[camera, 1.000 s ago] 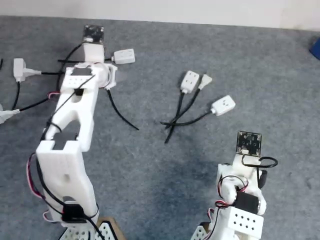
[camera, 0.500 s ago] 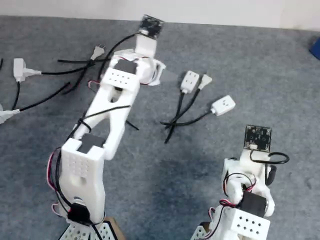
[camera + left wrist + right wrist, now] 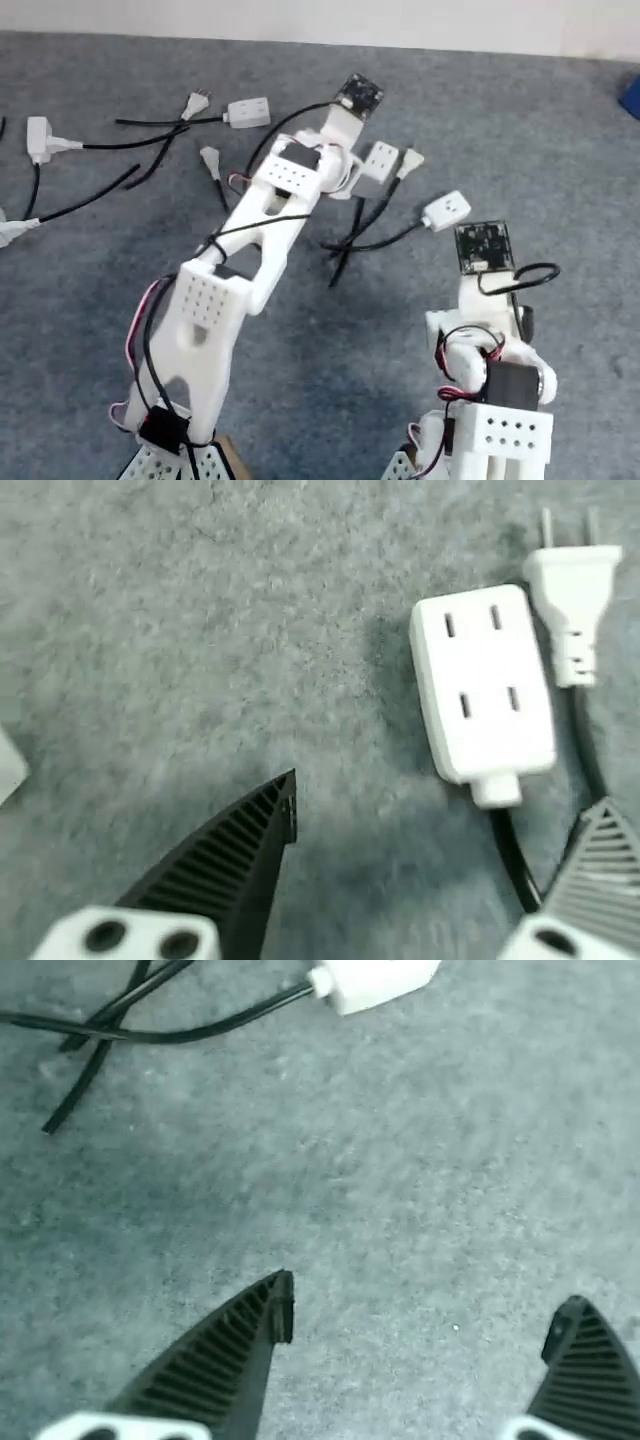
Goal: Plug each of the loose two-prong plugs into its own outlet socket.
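Left wrist view: gripper (image 3: 445, 792) gapes near socket (image 3: 483, 685); plug (image 3: 570, 580) beside.

High view: fixed overhead, looking down across the whole table (image 3: 560, 120). Left wrist: close above, facing down onto socket (image 3: 480, 690) and plug (image 3: 572, 585), both shared with high view. Right wrist: low, facing down, sharing second socket (image 3: 372, 980).

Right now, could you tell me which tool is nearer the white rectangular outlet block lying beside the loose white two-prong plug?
Left. The left tool hovers right over the white outlet block, open above its cord end. The right tool hangs over bare grey carpet, farther away.
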